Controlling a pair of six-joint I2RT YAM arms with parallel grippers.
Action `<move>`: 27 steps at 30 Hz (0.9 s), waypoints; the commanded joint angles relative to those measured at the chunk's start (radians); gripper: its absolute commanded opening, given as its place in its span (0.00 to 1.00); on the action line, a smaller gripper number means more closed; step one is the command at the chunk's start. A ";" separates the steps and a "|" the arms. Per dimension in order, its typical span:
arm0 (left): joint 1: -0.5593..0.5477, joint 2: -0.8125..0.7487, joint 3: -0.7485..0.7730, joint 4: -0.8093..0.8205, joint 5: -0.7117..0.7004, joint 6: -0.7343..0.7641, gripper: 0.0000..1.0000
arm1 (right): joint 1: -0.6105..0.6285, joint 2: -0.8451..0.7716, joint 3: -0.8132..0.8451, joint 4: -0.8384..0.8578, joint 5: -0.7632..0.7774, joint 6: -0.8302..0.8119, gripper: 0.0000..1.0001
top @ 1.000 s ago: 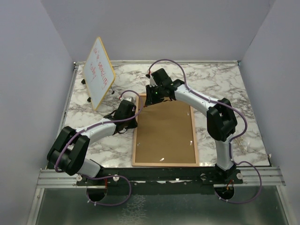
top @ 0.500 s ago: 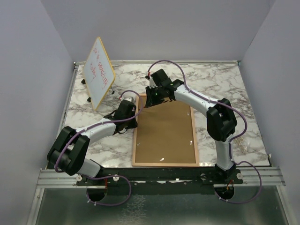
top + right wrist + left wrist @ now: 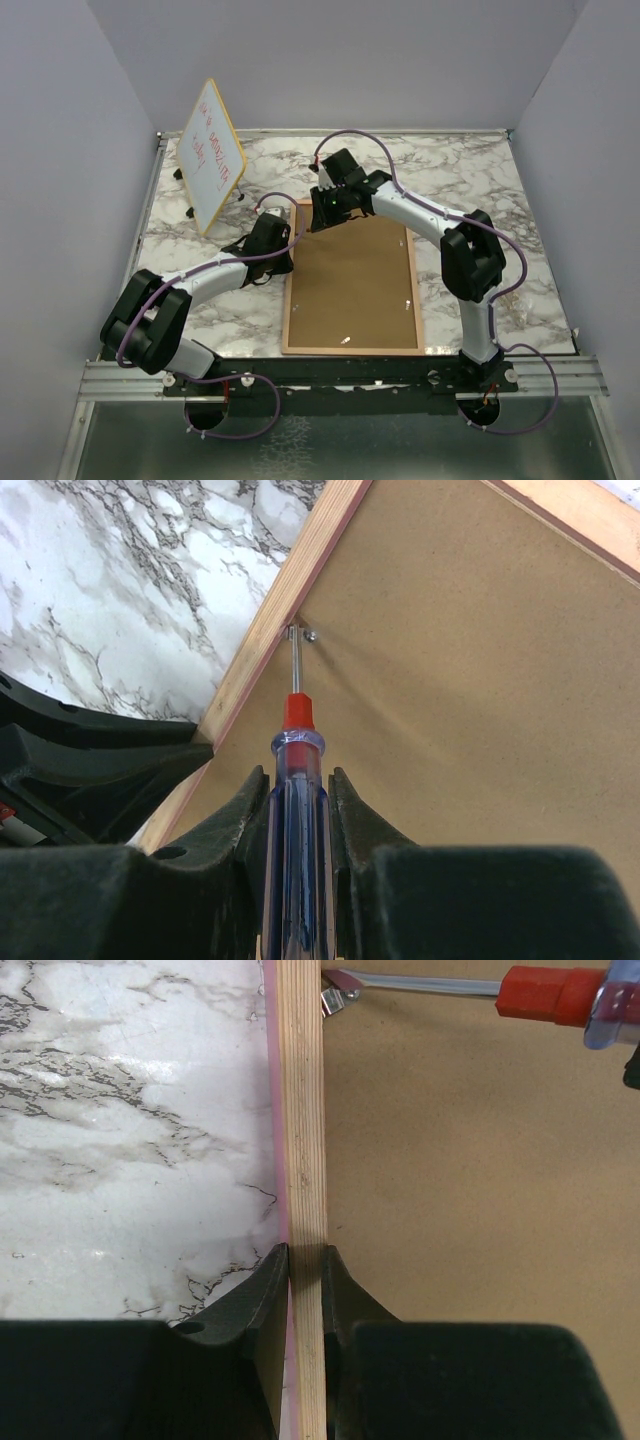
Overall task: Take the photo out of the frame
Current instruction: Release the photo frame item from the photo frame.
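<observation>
The frame (image 3: 350,285) lies back-up on the marble table (image 3: 470,180), a long rectangle running from near the arms' bases towards the middle of the table. Its back is flat, matt brown fibreboard, bordered by a pale, straight-grained wooden rail with a thin pink strip along the outer side. The photo is not in sight, since only the back faces up.

The left gripper (image 3: 305,1270) has its black, curved fingers pinching the frame's left rail, one finger on the marble side and one on the fibreboard side. The right gripper (image 3: 298,780) pinches a screwdriver (image 3: 297,810) by its clear blue handle. A red collar and a thin steel shaft reach forward, and the tip sits at a small metal clip (image 3: 308,635) against the left rail, near the frame's far-left corner.

The frame's near edge lies close to the table's near edge. Veined white marble lies bare to the frame's right and beyond its far edge. A yellow-edged whiteboard (image 3: 212,150) stands tilted at the far-left corner, well apart from the frame. Plain pale walls close in the table on the left, right and far sides.
</observation>
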 commanded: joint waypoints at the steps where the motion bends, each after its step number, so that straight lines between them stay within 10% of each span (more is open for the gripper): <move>1: 0.005 0.042 -0.019 -0.084 -0.080 0.038 0.14 | 0.021 -0.001 -0.035 -0.109 -0.064 -0.027 0.01; 27: 0.005 0.009 -0.012 -0.105 -0.080 0.022 0.22 | 0.025 -0.170 -0.147 -0.101 -0.017 0.002 0.01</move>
